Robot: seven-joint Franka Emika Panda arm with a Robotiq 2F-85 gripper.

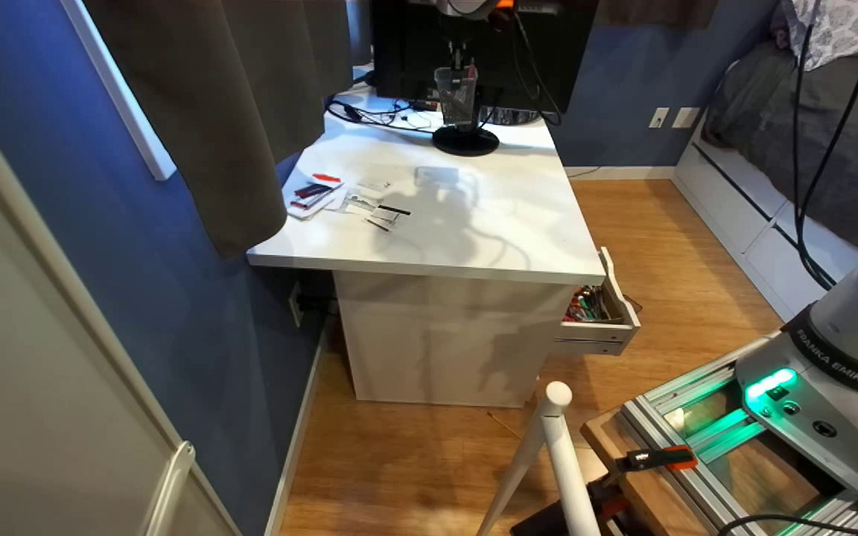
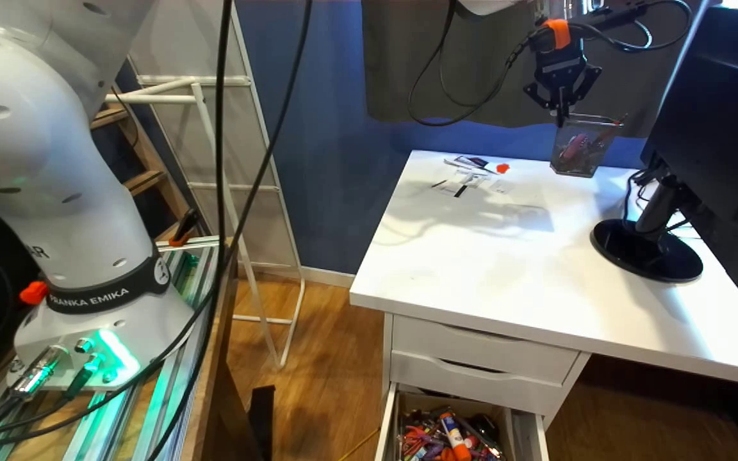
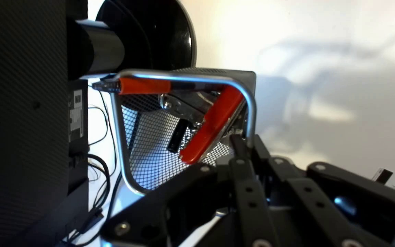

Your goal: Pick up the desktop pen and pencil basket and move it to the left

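Note:
The pen and pencil basket is a squarish mesh cup with a metal rim, in both exterior views (image 1: 453, 104) (image 2: 582, 163) and the wrist view (image 3: 149, 151). It hangs above the far part of the white desk, its shadow cast on the top. An orange pen (image 3: 144, 85) leans across its rim; a red item (image 3: 211, 127) and a black item (image 3: 178, 135) lie inside. My gripper (image 1: 459, 65) is shut on one side of the rim, as the wrist view shows (image 3: 249, 144); one finger is inside the cup, one outside. It also shows in an exterior view (image 2: 561, 114).
A monitor (image 2: 721, 141) on a round black base (image 1: 466, 141) stands close to the basket. Cables (image 1: 369, 115) lie behind it. Papers and small items (image 1: 317, 195) lie near the curtain (image 1: 235, 112). An open drawer (image 2: 387, 422) juts out below the desk (image 2: 471, 269).

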